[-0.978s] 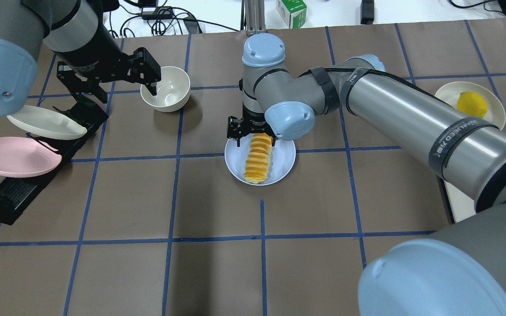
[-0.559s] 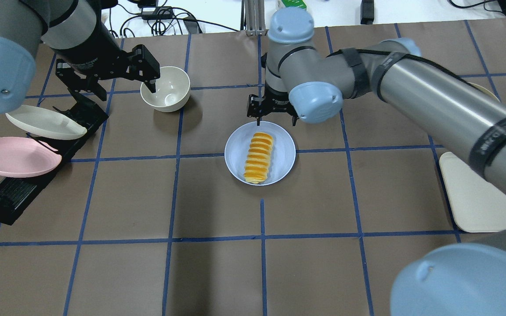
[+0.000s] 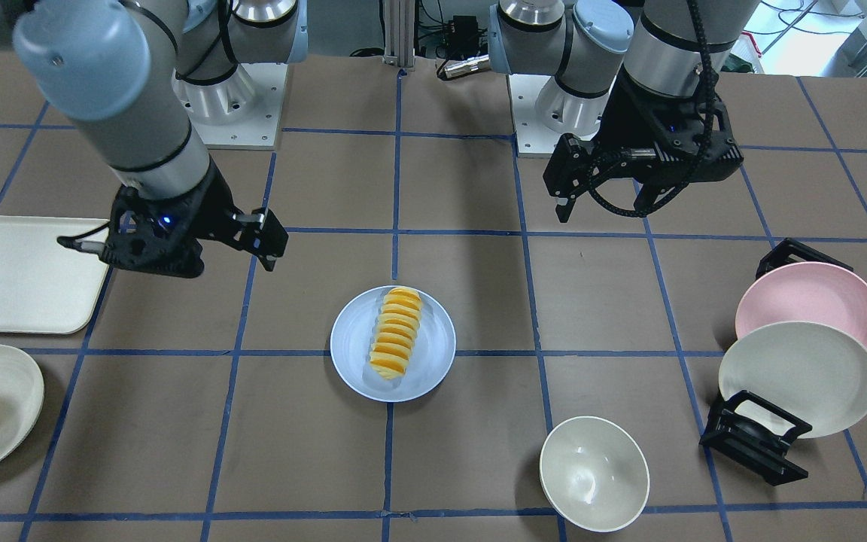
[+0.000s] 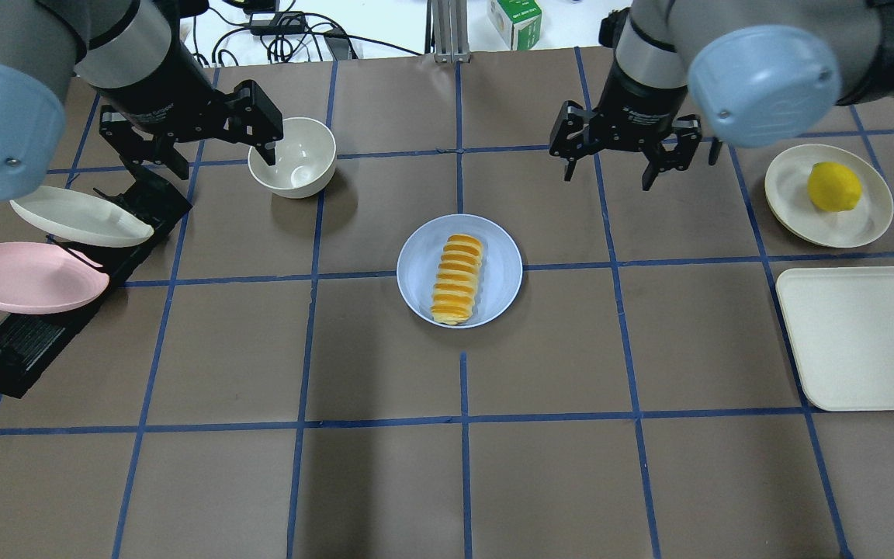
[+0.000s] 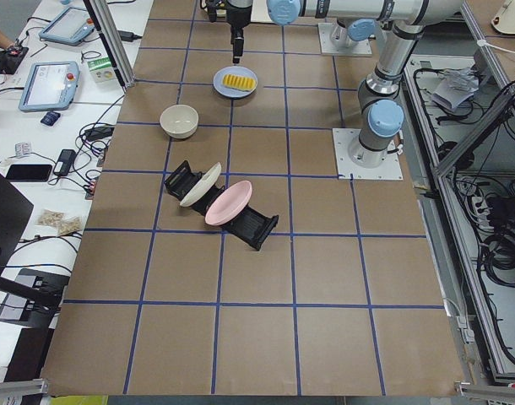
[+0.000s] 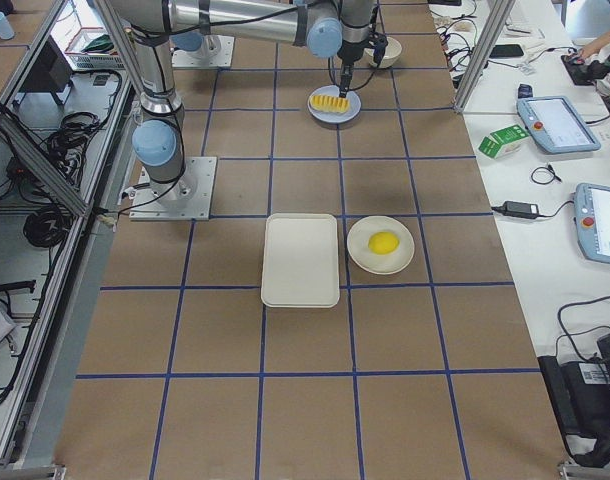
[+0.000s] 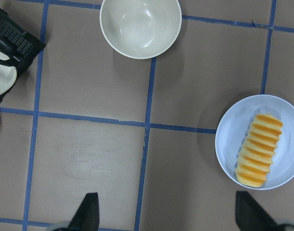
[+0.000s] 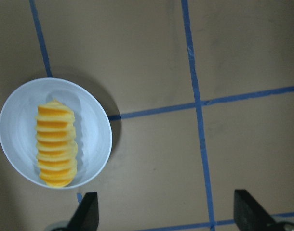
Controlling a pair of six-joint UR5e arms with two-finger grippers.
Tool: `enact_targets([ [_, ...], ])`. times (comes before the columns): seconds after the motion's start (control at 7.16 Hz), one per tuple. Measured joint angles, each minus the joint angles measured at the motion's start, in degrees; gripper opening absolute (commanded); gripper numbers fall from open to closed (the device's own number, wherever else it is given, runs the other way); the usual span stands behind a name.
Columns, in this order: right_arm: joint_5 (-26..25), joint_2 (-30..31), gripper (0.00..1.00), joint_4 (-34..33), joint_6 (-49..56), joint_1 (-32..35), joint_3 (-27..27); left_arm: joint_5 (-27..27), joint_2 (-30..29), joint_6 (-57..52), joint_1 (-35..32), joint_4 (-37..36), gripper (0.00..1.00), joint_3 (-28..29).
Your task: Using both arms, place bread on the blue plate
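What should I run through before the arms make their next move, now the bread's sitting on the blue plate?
1. Bread lying on blue plate, inside its rim: ok.
2. Right gripper open and empty: ok.
3. Left gripper open and empty: ok.
4. Both grippers apart from bread and plate: ok.
5. Left gripper clear of white bowl: ok, judging by the left wrist and front-facing views.
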State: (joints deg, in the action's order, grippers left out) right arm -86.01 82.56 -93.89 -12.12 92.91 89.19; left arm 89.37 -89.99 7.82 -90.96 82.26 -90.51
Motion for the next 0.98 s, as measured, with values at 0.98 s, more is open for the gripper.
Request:
enact_targets([
  [0.98, 0.04, 9.06, 1.00, 9.95, 2.69, -3.35, 0.66, 0.15, 0.22, 0.00, -0.02, 0.36, 1.00, 0.14],
])
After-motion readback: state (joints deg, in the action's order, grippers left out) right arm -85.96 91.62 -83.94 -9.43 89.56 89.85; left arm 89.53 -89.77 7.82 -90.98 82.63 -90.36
